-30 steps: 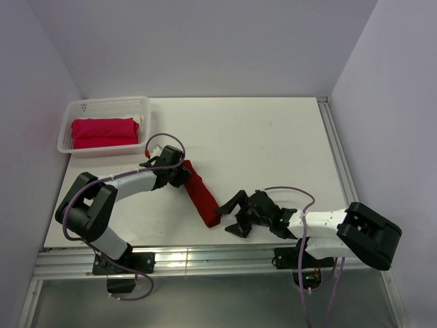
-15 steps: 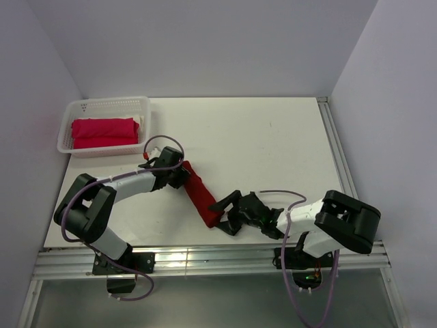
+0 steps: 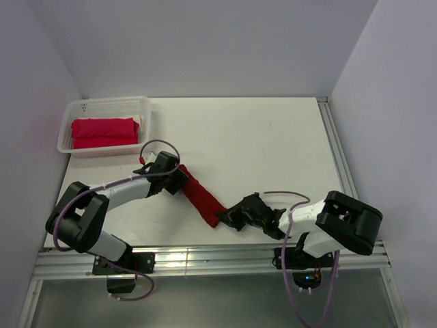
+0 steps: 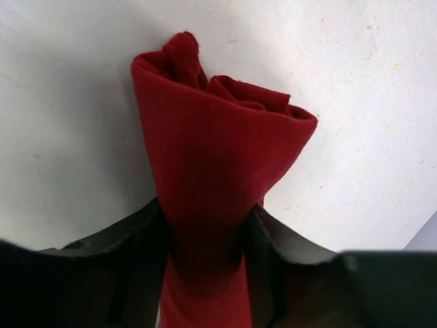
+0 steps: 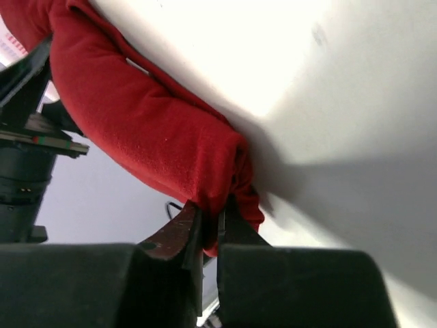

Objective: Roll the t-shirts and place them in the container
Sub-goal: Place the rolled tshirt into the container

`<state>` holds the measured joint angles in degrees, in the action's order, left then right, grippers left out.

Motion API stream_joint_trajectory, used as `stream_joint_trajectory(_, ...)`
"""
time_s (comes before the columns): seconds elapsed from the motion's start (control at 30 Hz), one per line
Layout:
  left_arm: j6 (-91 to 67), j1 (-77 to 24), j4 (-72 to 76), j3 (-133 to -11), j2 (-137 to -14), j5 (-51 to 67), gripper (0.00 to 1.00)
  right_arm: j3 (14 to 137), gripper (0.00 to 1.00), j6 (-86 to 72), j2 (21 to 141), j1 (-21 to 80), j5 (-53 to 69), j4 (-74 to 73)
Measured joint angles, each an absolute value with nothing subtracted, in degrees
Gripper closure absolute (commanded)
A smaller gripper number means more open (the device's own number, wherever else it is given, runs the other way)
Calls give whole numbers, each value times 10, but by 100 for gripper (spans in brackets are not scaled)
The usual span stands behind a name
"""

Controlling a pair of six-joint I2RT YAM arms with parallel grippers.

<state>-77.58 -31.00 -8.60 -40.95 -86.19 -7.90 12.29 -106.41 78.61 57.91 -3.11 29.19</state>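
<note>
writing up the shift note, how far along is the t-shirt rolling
Done: the pinkish-red t-shirt lies rolled in the white basket. In hand: the dark crimson t-shirt is already a roll on the table, with the left pincer around one end and the right pincer pinching the other. Left: likely moving it to the basket.

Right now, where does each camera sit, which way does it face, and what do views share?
Top external: above and behind, looking down on the table; left arm, right arm, crimson t-shirt, basket.
Left wrist: on the left arm, looking along the left jaws clamping one roll end.
Right wrist: on the right arm, facing the other end, pinched in the right jaws.
Shared: all show the crimson t-shirt.
</note>
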Motion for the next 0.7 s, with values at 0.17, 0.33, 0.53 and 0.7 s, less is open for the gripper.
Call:
stream_joint_trajectory(0.17,-760,-307,-94,-383,-821,-78,24,138,100,-963,803,505,58,290)
stream_joint_trajectory(0.33,-720,-300,-133,-362,-738,-68,1,173,100,-804,759,429,91,176)
stream_joint_trajectory(0.53,-645,-234,-152,-359,-634,-22,1,309,100,-575,776,372,94,-57)
stream_joint_trajectory(0.7,-588,-139,-118,-332,-631,69,1,368,100,-459,801,356,98,-142)
